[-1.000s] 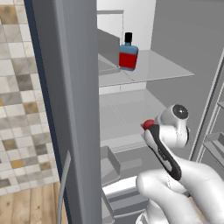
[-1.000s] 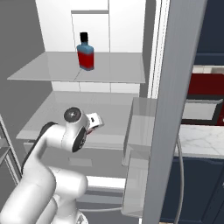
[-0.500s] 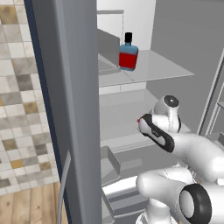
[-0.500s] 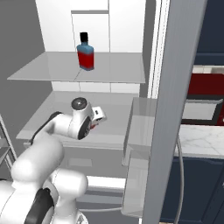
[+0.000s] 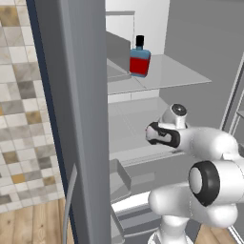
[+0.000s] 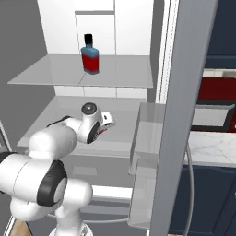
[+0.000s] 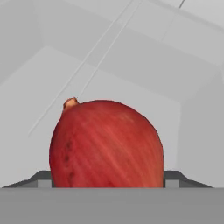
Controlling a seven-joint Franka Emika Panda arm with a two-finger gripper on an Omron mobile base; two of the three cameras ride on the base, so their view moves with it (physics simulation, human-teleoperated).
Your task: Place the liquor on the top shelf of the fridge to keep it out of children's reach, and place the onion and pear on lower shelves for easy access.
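The red onion (image 7: 107, 144) sits between my gripper's (image 7: 107, 180) two dark fingertips (image 7: 42, 177), which are shut on it. My gripper (image 5: 152, 135) is inside the fridge (image 5: 71, 119), just above a lower shelf (image 5: 131, 119). In the right base view a sliver of the onion (image 6: 102, 131) shows at the hand (image 6: 106, 125) over that lower shelf (image 6: 124, 131). The blue liquor (image 5: 139, 60) with its red label stands upright on the top shelf (image 5: 176, 71); from the right the liquor (image 6: 90, 57) is near the middle of the top shelf (image 6: 124, 73). The pear is out of view.
The open grey fridge door (image 6: 184, 110) with its translucent door bins (image 6: 146, 133) stands close on the right. A drawer (image 5: 121, 178) lies below the lower shelf. Tiled wall (image 5: 24, 119) and dark navy cabinets (image 6: 221, 41) flank the fridge.
My hand has moved up and deeper into the fridge over the lower shelf, still holding the onion. The arm's elbow has swung into the foreground. The liquor has not moved.
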